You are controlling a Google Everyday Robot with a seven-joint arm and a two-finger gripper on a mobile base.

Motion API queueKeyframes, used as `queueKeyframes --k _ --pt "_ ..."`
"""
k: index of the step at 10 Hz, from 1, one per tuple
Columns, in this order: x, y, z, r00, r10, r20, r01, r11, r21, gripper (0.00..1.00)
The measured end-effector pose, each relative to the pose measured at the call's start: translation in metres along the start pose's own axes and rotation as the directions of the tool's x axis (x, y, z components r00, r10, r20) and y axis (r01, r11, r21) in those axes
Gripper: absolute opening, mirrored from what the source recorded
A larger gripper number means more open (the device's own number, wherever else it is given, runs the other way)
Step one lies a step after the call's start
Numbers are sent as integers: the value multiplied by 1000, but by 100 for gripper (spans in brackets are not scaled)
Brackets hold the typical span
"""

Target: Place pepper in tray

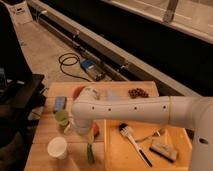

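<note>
1. Approach step, by judgement: pick-up not yet made, nothing lifted, tray part of the job not begun.
2. Located pepper (90, 153) flat on the wooden table (42, 134), near the front edge. Outside the yellow tray (116, 157), just left of its left wall and right of a white cup (57, 147).
3. Found gripper (84, 134) at the end of the white arm (130, 110), pointing down just above the pepper's far end. Jaws spread wide, clasping nothing. Cannot tell whether a fingertip touches the pepper.
4. Logged tray contents: long-handled brush (134, 142) near the middle, scrub block (162, 151) toward the right. Bare floor along the left wall.
5. Next move, as judged:
   - Lower over the pepper's middle and close across its slim width.
   - Lift high enough to clear the tray wall.
   - Carry right and let go over the bare floor, short of the brush.
6. Cautions:
   - Orange-red object (95, 131) just beside the gripper, likely to get nudged.
   - Thin, curved pepper apt to roll or slip from a loose pinch.
</note>
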Motion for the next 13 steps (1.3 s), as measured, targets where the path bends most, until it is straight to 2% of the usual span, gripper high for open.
queueKeyframes --k 5,7,8,10,13 --pt "2 1 1 1000 4 3 -4 1000 -2 80" --pt "7 11 10 1000 23 10 -23 997 -73 80" --pt "14 29 20 998 55 21 -52 992 -115 80" --pt "19 49 34 994 101 44 -93 984 -149 80" --pt "25 72 49 983 165 75 -150 973 -176 80"
